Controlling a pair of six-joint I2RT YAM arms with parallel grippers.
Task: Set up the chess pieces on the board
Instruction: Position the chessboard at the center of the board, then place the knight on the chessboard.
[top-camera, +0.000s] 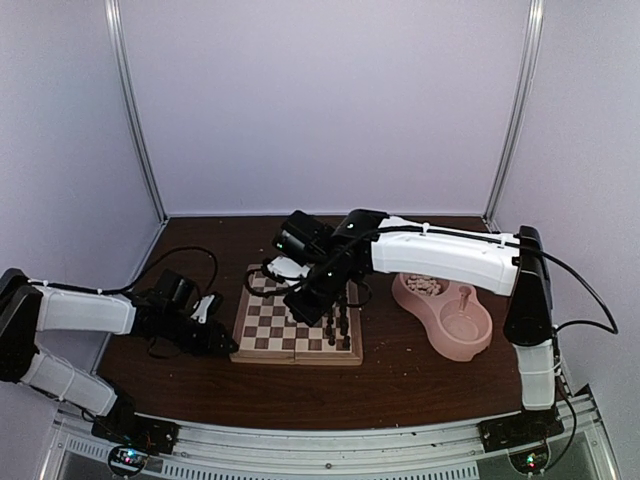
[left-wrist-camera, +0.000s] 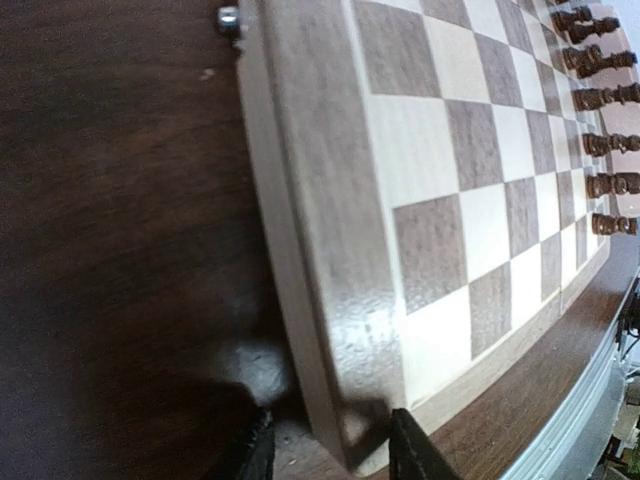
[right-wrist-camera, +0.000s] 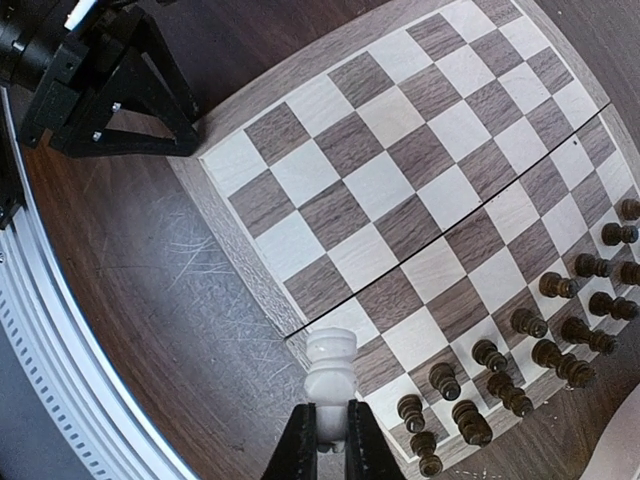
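Observation:
The board (top-camera: 270, 332) lies flat at the table's middle, and it fills the left wrist view (left-wrist-camera: 440, 150) and the right wrist view (right-wrist-camera: 400, 150). My right gripper (right-wrist-camera: 328, 440) is shut on a cream-white chess piece (right-wrist-camera: 330, 372). It holds the piece above the board's border by the fold seam, and it also shows in the top view (top-camera: 297, 303). My left gripper (left-wrist-camera: 335, 455) is open, with its jaws on either side of the board's corner. It also shows in the top view (top-camera: 222, 340). More cream pieces (top-camera: 422, 286) lie in the pink bowl.
Dark pieces (right-wrist-camera: 520, 340) stand in two rows along the board's right side and also show in the top view (top-camera: 340, 320). The pink double bowl (top-camera: 462, 352) sits right of the board. The left arm's black fingers (right-wrist-camera: 130, 148) reach the board's left corner.

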